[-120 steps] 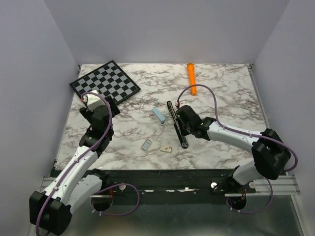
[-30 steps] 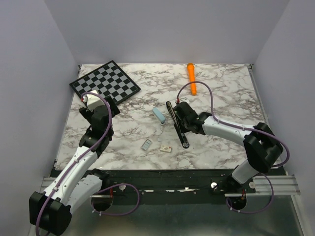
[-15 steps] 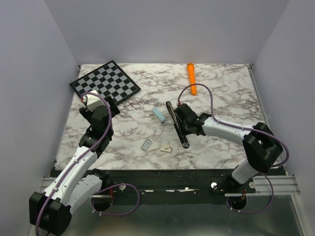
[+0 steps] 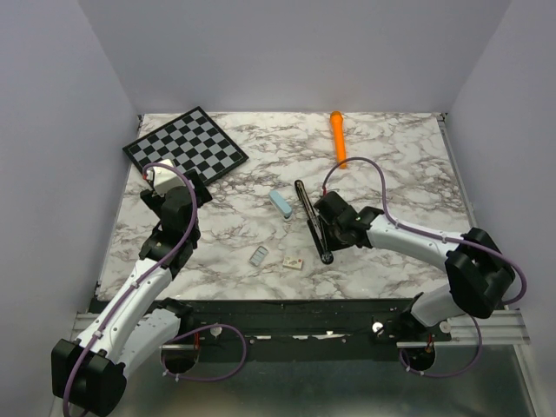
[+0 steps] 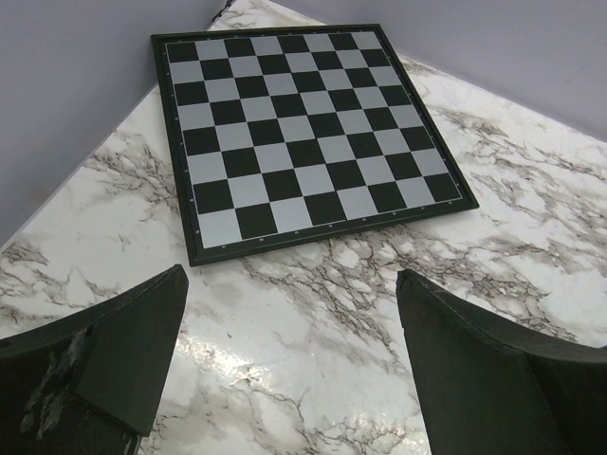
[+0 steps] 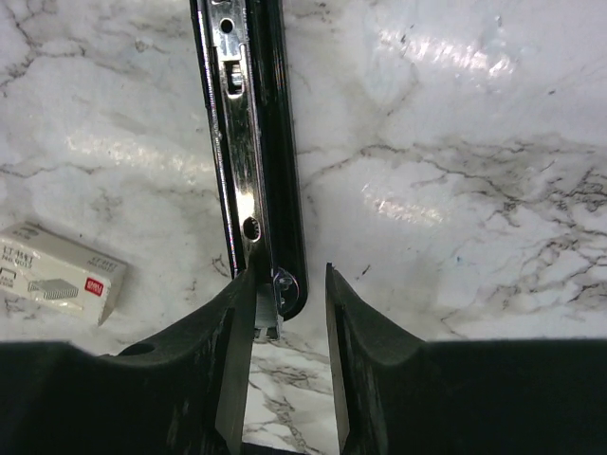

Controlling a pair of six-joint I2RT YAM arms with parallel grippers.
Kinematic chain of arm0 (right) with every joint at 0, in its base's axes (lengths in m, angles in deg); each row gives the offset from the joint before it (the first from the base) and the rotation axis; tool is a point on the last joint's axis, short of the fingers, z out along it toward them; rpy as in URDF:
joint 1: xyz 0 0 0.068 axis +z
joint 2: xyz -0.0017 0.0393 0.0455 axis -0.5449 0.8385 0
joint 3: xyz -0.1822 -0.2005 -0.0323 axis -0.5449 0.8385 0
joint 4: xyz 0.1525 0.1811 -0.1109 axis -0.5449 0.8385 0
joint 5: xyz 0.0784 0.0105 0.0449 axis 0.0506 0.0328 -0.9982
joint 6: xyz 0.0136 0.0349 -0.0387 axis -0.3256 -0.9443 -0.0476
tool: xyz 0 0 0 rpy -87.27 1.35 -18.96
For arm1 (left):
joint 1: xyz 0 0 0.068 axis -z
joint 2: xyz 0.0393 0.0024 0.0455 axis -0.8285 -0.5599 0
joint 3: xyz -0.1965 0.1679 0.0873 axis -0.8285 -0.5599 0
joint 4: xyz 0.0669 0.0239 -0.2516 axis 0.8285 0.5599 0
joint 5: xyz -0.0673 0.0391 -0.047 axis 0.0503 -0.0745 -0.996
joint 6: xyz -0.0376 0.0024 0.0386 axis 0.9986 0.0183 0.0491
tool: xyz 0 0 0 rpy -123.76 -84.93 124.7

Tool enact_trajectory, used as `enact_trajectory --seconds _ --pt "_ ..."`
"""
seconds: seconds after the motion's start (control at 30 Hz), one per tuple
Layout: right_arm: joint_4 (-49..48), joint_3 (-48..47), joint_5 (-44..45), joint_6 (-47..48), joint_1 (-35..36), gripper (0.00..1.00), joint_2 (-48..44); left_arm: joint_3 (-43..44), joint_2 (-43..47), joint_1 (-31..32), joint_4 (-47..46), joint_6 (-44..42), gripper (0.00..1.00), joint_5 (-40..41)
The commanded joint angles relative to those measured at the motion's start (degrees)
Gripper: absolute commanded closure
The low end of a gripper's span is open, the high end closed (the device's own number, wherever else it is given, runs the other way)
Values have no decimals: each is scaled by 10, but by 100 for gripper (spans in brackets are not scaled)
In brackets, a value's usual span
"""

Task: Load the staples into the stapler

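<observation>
The black stapler (image 4: 324,248) lies on the marble table (image 4: 400,165), its silver staple channel showing in the right wrist view (image 6: 248,142). My right gripper (image 4: 320,224) hangs over its near end. In the right wrist view this gripper (image 6: 289,273) is narrowly open and straddles the stapler's rounded end. The left finger (image 6: 228,351) is against the silver part and the right finger stands just clear. The staples (image 4: 260,255), a small silvery-grey block, lie left of the stapler near the front edge. My left gripper (image 4: 193,189) is open and empty over bare marble (image 5: 289,360).
A pale blue little box (image 4: 280,203) lies just left of the stapler. A tiny white piece with dark dots (image 4: 293,261) lies beside the staples. The chessboard (image 4: 185,146) is far left, the orange marker (image 4: 339,139) at the back.
My right gripper has slid a little toward the near right along the stapler. The stapler, staples and left arm have not moved.
</observation>
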Motion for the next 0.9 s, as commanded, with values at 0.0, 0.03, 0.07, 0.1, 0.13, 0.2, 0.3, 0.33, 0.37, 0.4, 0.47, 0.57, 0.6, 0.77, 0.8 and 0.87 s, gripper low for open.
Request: enact_trajectory --seconds 0.0,0.03,0.07,0.1,0.13,0.2,0.3,0.33,0.37,0.4,0.47,0.57,0.6,0.77,0.8,0.87 --pt "58 21 -41 -24 19 57 -20 -1 4 -2 -12 6 1 -12" --pt "60 20 -43 -26 21 57 -23 0 4 -2 -12 6 1 -14" --pt "63 18 -44 -26 21 57 -34 0 3 -2 -12 6 1 -14" --pt "64 17 -43 -27 20 57 -39 0 3 -2 -11 6 1 -14" --pt "66 16 -41 -27 20 57 -44 0 3 -2 -11 6 1 -14" --pt "69 13 -41 -26 21 57 -58 0 2 -2 -12 6 1 -15" --pt "65 11 -58 -20 21 51 -65 -1 2 -2 -8 8 1 -22" --pt "62 12 -71 -17 20 45 -65 -2 2 -2 -7 8 1 -27" --pt "55 12 -85 -14 21 42 -63 -3 2 -2 -6 8 1 -30" --pt "54 12 -114 -12 21 39 -54 -3 2 -2 -4 8 1 -42" --pt "47 12 -142 -10 21 34 -40 -4 1 -1 3 9 1 -52" --pt "30 13 -168 -12 20 33 -15 2 -3 -1 24 13 1 -72" --pt "25 9 -179 -12 20 33 -6 4 -4 -1 30 14 1 -76" --pt "-16 -33 -187 -8 20 34 49 23 0 -1 75 23 1 -111" --pt "-20 -46 -186 -1 20 34 57 24 1 -1 80 22 1 -119" --pt "-32 -91 -195 9 19 35 83 31 1 -1 98 22 1 -142"
